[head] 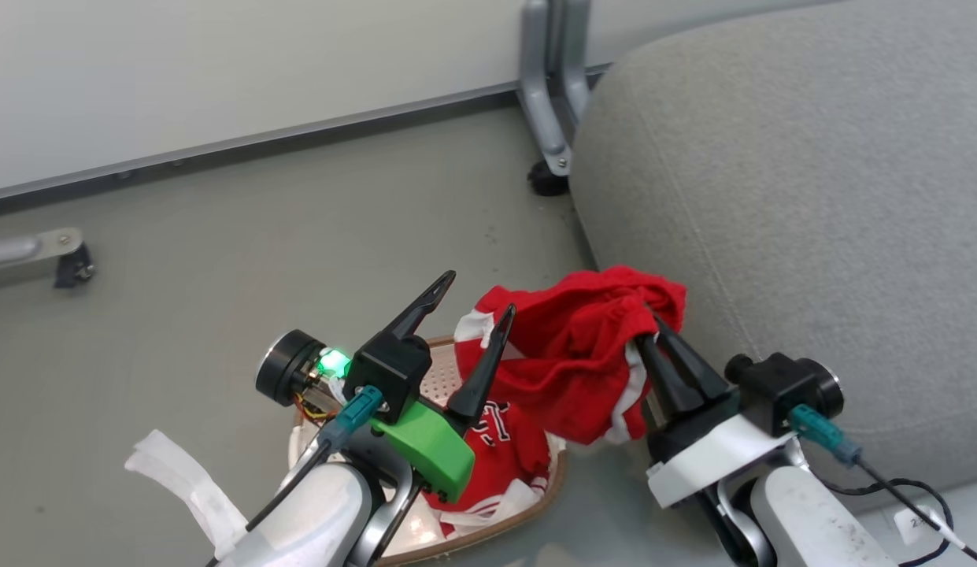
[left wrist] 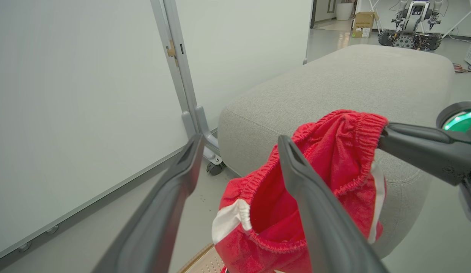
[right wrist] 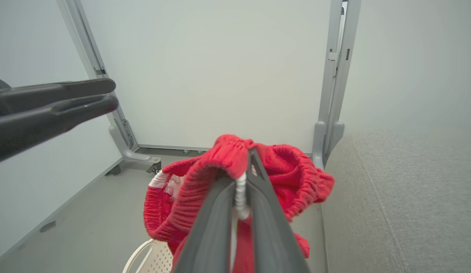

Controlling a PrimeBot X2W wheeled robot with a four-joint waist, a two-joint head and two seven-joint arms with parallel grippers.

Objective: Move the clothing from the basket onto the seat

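My right gripper (head: 655, 324) is shut on the elastic waistband of a red garment with white trim (head: 582, 354), holding it in the air above the basket (head: 535, 504) and beside the grey seat (head: 811, 197). In the right wrist view the closed gripper (right wrist: 247, 159) pinches the red cloth (right wrist: 296, 170) and a white stripe. A red jersey with dark numerals (head: 504, 441) lies in the basket. My left gripper (head: 480, 293) is open just left of the hanging garment with nothing between its fingers; the left wrist view shows that gripper (left wrist: 240, 139) with the garment (left wrist: 334, 151) behind its right finger.
A white partition panel on grey legs (head: 547, 87) with a castor (head: 547, 179) stands behind the seat corner. Another castor foot (head: 67, 264) sits at the far left. Bare grey floor (head: 260, 236) lies left of the basket. Beyond the seat are another robot (left wrist: 410, 26) and a box (left wrist: 362, 22).
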